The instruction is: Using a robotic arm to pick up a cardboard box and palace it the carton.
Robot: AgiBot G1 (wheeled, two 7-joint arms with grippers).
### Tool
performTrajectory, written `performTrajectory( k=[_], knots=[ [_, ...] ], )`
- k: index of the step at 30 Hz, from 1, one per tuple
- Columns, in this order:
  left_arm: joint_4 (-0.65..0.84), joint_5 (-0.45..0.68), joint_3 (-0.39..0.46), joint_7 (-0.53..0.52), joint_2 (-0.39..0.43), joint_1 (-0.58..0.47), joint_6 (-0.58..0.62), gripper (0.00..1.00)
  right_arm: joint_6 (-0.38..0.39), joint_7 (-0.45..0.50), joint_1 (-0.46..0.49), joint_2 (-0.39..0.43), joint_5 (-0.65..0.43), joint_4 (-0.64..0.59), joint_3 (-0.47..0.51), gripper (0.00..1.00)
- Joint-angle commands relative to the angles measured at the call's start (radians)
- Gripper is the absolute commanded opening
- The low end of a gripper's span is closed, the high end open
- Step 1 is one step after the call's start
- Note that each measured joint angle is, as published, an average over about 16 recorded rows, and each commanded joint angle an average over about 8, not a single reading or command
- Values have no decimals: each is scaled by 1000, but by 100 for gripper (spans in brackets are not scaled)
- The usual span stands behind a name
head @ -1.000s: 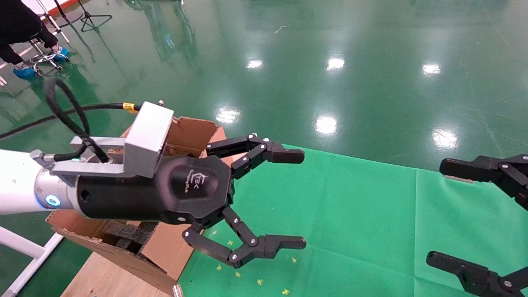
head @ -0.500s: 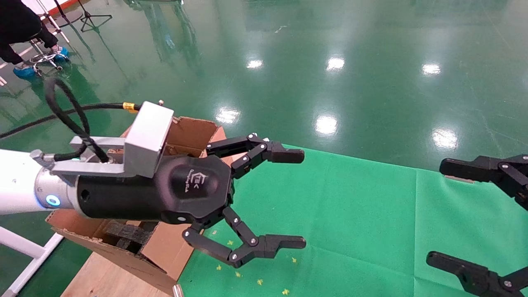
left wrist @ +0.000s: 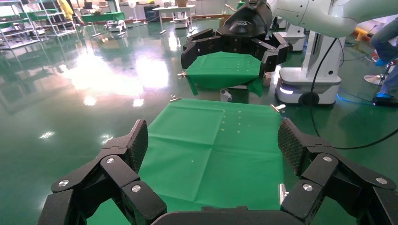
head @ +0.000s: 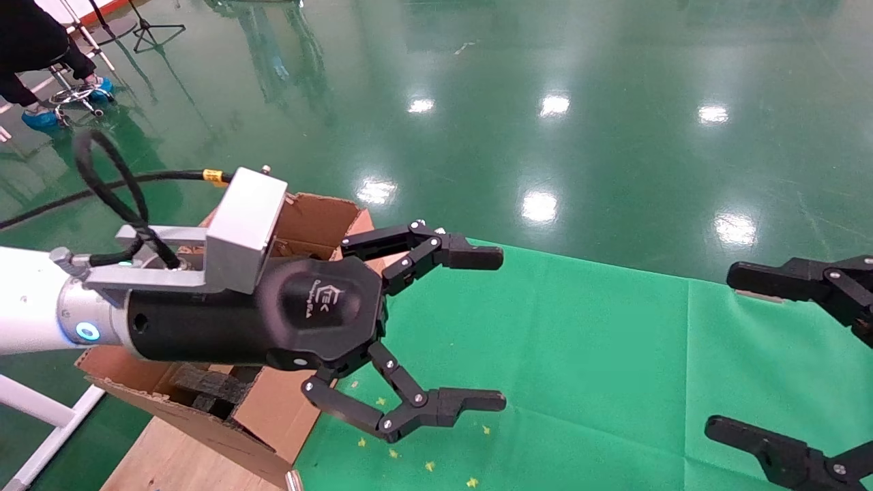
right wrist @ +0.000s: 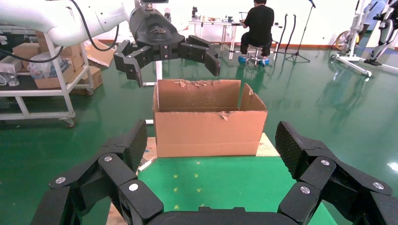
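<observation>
The small taped cardboard box is not in any view. The carton [head: 315, 219], torn at its flaps, stands at the left end of the green-clothed table [head: 580, 354], with dark foam pieces [head: 211, 385] inside. It also shows in the right wrist view [right wrist: 209, 126]. My left gripper [head: 481, 329], on the white robotic arm [head: 27, 307], hovers open and empty over the carton's near side and the cloth; the left wrist view [left wrist: 213, 140] shows only bare cloth between its pads. My right gripper [head: 733, 351] is open and empty at the right edge, and it faces the carton in the right wrist view [right wrist: 211, 140].
A wooden board [head: 177, 457] lies under the carton. A white frame leg [head: 41, 409] stands at lower left. A seated person [head: 34, 41] and a tripod [head: 153, 27] are far left on the glossy green floor. A shelving cart [right wrist: 42, 70] stands behind my left arm.
</observation>
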Motion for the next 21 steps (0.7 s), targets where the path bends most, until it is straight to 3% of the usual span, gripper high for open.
performTrajectory(
  k=[1, 21],
  knots=[
    [0, 0, 0, 0, 0, 0, 0, 100, 0, 0, 0, 0, 0, 0, 0, 100],
    [0, 0, 0, 0, 0, 0, 0, 100, 0, 0, 0, 0, 0, 0, 0, 100]
  ],
)
